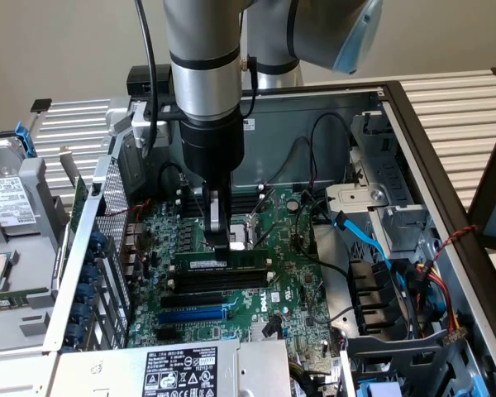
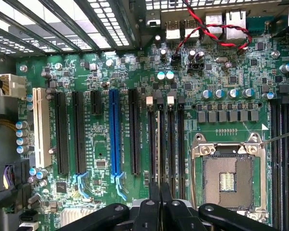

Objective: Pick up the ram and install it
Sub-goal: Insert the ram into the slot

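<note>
The ram (image 1: 248, 258), a long green stick with a white label, stands on edge along a black memory slot in front of the motherboard's CPU socket. My gripper (image 1: 221, 244) comes straight down onto its middle, the fingers closed together on the stick's top edge. In the wrist view the gripper (image 2: 159, 190) shows its two dark fingers pressed together right over the row of memory slots (image 2: 171, 144). The stick itself is seen edge-on there and is hard to make out.
Two more black slots (image 1: 219, 285) and a blue slot (image 1: 194, 314) lie in front of the ram. The CPU socket (image 2: 227, 178) sits just beside the slots. Blue and black cables (image 1: 360, 236) crowd the exterior view's right. A power supply (image 1: 182, 372) is in front.
</note>
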Available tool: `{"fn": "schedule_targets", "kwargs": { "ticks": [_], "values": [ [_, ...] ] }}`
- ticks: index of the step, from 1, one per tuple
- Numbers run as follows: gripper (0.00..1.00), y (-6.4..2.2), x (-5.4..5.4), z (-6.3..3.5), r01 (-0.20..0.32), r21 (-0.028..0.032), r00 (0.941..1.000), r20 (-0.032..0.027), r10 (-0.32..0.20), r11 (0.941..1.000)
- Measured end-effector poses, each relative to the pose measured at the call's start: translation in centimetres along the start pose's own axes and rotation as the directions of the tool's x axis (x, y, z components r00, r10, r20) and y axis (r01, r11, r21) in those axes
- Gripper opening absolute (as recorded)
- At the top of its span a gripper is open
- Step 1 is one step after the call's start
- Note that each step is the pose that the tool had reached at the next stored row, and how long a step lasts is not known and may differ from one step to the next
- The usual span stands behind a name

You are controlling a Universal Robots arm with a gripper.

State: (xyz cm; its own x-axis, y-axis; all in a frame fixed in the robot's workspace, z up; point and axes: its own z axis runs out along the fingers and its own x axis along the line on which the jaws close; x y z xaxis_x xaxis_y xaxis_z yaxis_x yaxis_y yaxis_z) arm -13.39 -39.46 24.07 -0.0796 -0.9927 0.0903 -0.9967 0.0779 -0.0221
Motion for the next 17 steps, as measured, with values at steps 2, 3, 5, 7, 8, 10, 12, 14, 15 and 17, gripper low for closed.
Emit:
{"fn": "schedule_targets", "kwargs": {
  "ticks": [2,3,5,7,8,10,12,14,15,17],
  "values": [
    [0.12,0.00,0.01,-0.01,0.000,-0.0001,1.0000,-0.0002,0.000,1.0000],
    [0.12,0.00,0.02,-0.01,0.000,-0.0001,1.0000,-0.0002,0.000,1.0000],
    [0.12,0.00,0.09,0.01,0.000,0.0002,1.0000,-0.0001,0.000,1.0000],
    [0.12,-0.01,0.18,0.06,0.000,0.0013,1.0000,-0.0001,0.000,1.0000],
    [0.12,-0.01,0.19,0.06,0.000,0.0013,1.0000,-0.0002,0.000,1.0000],
    [0.12,-0.01,0.19,0.06,0.000,0.0013,1.0000,-0.0003,0.000,1.0000],
    [0.12,0.03,0.20,0.09,-0.001,0.0082,1.0000,-0.0003,0.001,1.0000],
    [0.12,0.07,0.19,0.10,-0.001,0.0163,1.0000,0.0002,0.001,0.9999],
    [0.12,0.07,0.19,0.11,-0.001,0.0170,1.0000,0.0004,0.001,0.9999],
    [0.12,0.07,0.19,0.11,-0.001,0.0170,1.0000,0.0004,0.001,0.9999]
  ]
}}
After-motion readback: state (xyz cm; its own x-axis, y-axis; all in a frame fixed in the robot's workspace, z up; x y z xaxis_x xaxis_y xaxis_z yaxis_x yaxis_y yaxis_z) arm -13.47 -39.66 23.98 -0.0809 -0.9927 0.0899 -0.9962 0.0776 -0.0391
